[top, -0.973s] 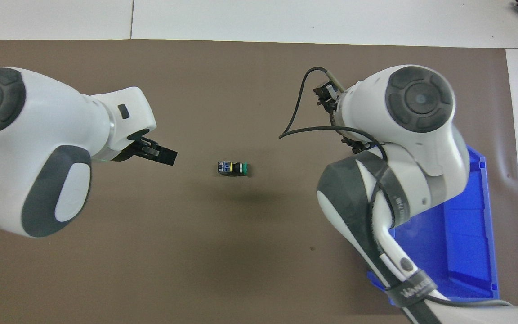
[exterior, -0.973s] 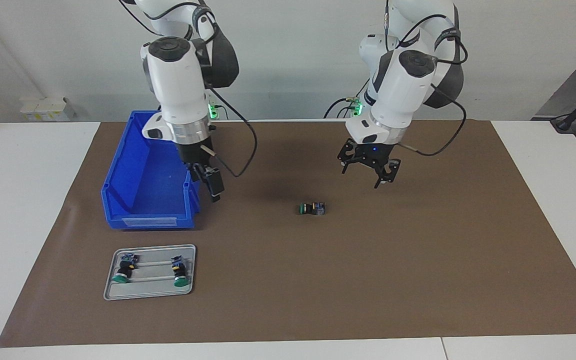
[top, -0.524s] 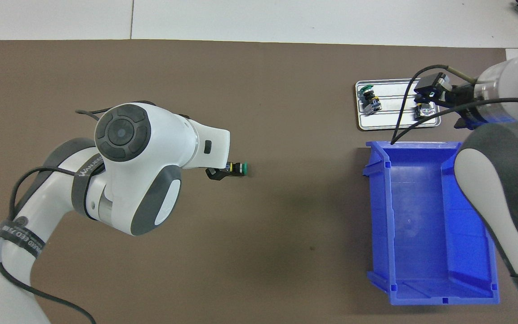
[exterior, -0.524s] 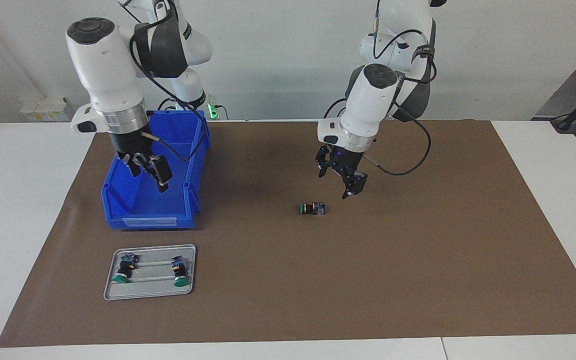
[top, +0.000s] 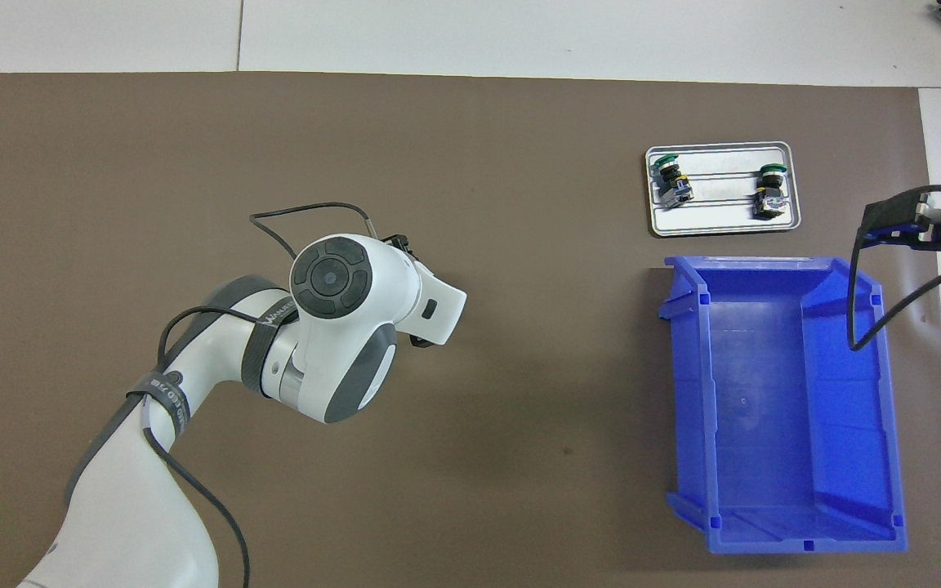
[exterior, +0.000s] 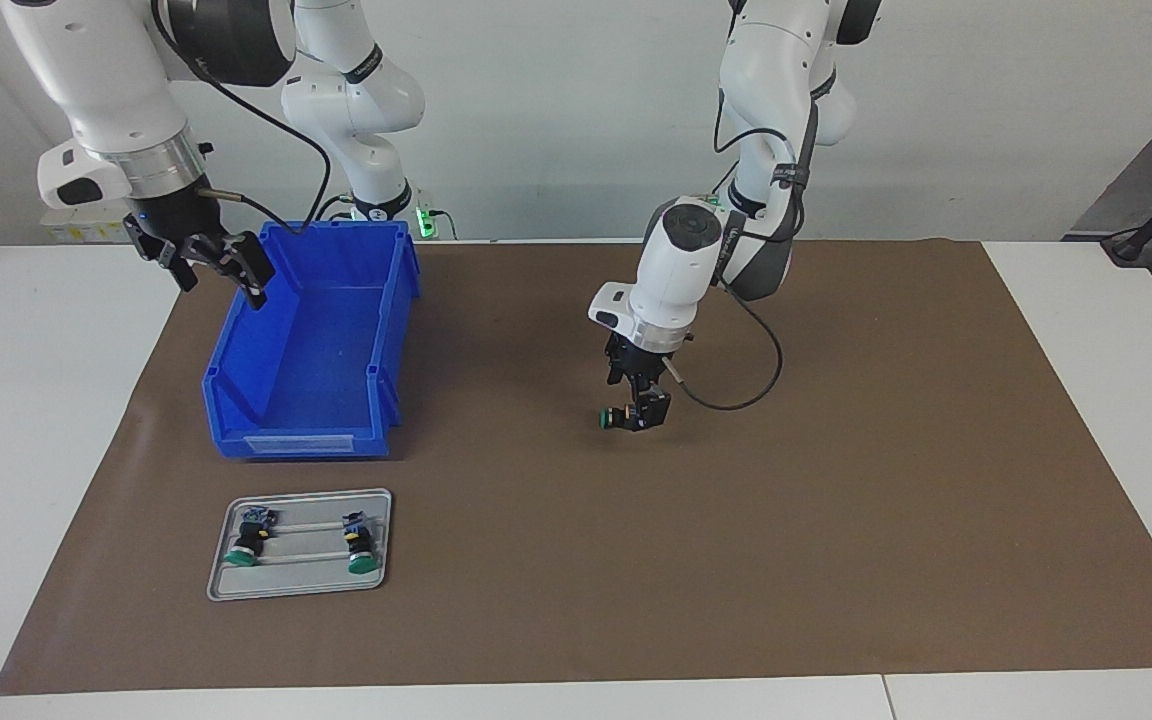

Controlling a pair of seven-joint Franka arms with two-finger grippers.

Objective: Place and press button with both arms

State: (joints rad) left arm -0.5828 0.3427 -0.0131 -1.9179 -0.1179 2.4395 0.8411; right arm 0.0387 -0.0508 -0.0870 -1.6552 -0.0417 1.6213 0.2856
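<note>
While both arms are in view, the count stands thus: three buttons, one grey tray [exterior: 226, 585], one blue bin [exterior: 301, 440], two arms, one brown mat [exterior: 836, 520] on the white table [exterior: 26, 420].

Two spare buttons [exterior: 245, 543] [exterior: 359, 545] lie in the tray, one toward each end of it, green caps turned away from the robots. The tray sits farther from the robots than the bin, toward the right arm's end of the table, apart from the bin.

The third button [exterior: 617, 417] lies on its side on the mat near the table's middle. Its long axis runs level, along the table's length; the green cap points toward the right arm's end, the body toward the left arm's end.

The left claw [exterior: 639, 412] is low above the mat, directly over the body end of this button. Its fingers are spread; whether they touch the body I cannot tell. The green cap shows clear of the claw in the facing view. From overhead the left arm's wrist covers the button entirely.

The right claw [exterior: 206, 262] hangs raised, fingers spread, holding nothing, over the bin's outer edge at the mat's border.
</note>
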